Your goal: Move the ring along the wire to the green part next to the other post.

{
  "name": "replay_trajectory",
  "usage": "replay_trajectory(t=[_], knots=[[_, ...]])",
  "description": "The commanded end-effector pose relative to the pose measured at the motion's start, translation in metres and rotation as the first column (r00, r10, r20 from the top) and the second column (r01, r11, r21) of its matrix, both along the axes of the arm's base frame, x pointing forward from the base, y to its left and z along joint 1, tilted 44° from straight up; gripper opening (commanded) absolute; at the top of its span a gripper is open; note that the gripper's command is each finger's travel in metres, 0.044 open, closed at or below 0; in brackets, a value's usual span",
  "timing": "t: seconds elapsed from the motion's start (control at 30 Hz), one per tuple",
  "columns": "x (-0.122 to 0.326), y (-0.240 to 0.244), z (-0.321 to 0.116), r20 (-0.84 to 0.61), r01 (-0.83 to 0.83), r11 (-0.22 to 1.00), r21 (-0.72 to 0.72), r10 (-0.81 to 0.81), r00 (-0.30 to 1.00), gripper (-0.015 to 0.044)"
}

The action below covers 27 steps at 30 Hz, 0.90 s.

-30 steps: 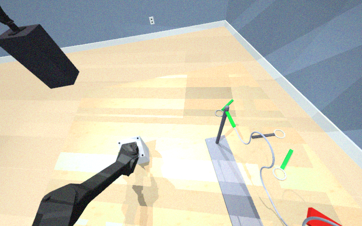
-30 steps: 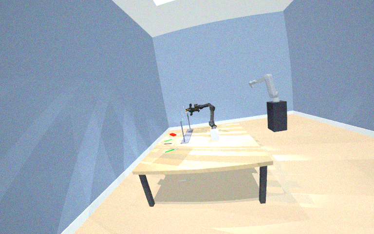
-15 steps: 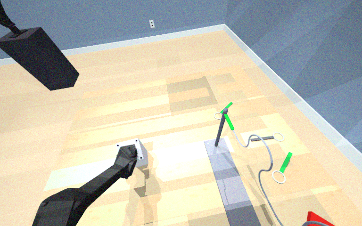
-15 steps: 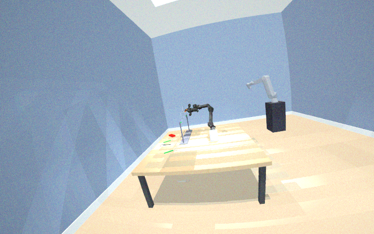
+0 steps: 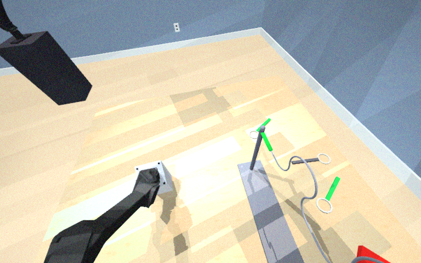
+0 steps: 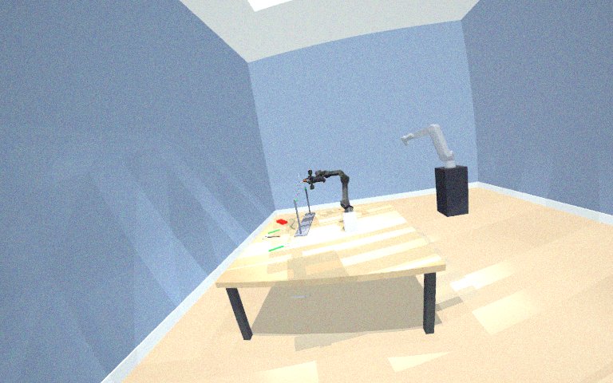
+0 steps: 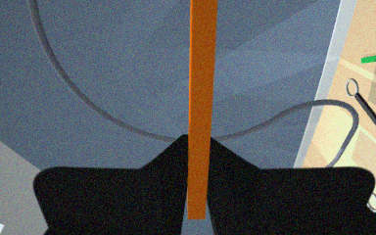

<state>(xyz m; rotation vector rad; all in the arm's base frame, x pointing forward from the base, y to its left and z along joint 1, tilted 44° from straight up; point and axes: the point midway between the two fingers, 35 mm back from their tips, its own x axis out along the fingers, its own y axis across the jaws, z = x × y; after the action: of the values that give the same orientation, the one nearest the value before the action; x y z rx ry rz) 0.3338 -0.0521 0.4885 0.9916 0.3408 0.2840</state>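
The pincer [image 6: 304,180] [image 7: 194,141] is closed narrowly upon the orange handle [image 7: 202,98], the black arm [image 6: 345,185] [image 5: 114,217] bent and raised above the surface [image 6: 361,266].

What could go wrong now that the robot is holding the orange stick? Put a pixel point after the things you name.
The claw [image 6: 305,180] [image 7: 194,141] is shut on the orange handle [image 7: 203,73]. The curvy grey wire [image 5: 316,182] [image 7: 88,104] bends a lot, so the ring might bump it at a bend. The handle could also slip or twist if the claw's grip is weak. And letting go too early could leave the ring on the thin grey part.
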Motion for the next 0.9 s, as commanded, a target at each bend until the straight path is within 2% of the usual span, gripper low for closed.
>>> replay_trajectory(t=[0.0,0.87], knots=[[0.0005,-0.0013,-0.0004,0.003,0.006,0.999,-0.054,-0.005,1.000,-0.0150],[0.0012,-0.0081,-0.0076,0.012,0.032,0.929,-0.370,-0.030,0.999,-0.0150]])
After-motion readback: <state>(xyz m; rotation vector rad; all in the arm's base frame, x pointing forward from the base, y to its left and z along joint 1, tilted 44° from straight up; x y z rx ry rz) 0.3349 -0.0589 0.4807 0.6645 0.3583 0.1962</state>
